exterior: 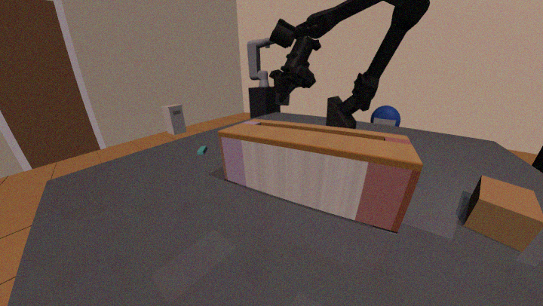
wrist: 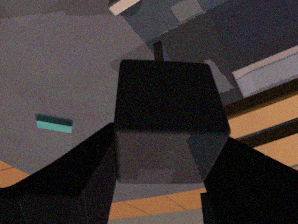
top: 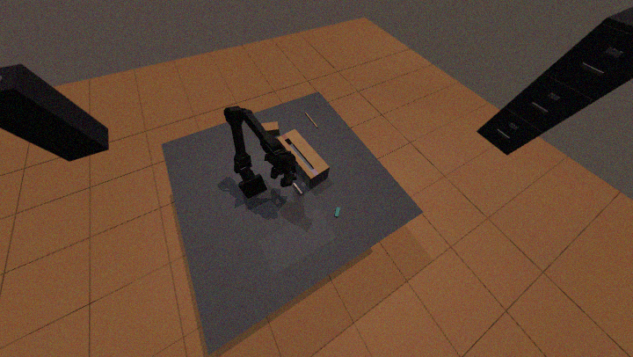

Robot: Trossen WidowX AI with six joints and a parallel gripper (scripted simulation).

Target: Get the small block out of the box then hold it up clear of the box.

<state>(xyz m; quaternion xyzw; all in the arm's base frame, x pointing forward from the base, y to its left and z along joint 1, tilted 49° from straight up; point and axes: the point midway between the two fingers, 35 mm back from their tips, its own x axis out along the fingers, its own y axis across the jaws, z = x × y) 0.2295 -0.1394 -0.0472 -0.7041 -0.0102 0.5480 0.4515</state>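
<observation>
My gripper (top: 283,178) (exterior: 283,98) (wrist: 158,133) is shut on a small dark block (wrist: 162,112), which fills the space between the fingers in the wrist view. The gripper hangs high in the air, above and behind the left half of the long wooden box (top: 315,167) (exterior: 323,142). The box stands on the grey table mat (top: 248,248) (exterior: 151,227) with its clear front (exterior: 304,182) facing the exterior camera. Its left end is lilac and its right end is pink. No block shows on the shelf inside.
A small teal piece (top: 337,212) (exterior: 201,150) (wrist: 53,123) lies on the mat left of the box. A pale stick lies below the gripper; another (top: 310,120) lies at the back. A brown carton (exterior: 501,212) (top: 271,126) stands past the pink end.
</observation>
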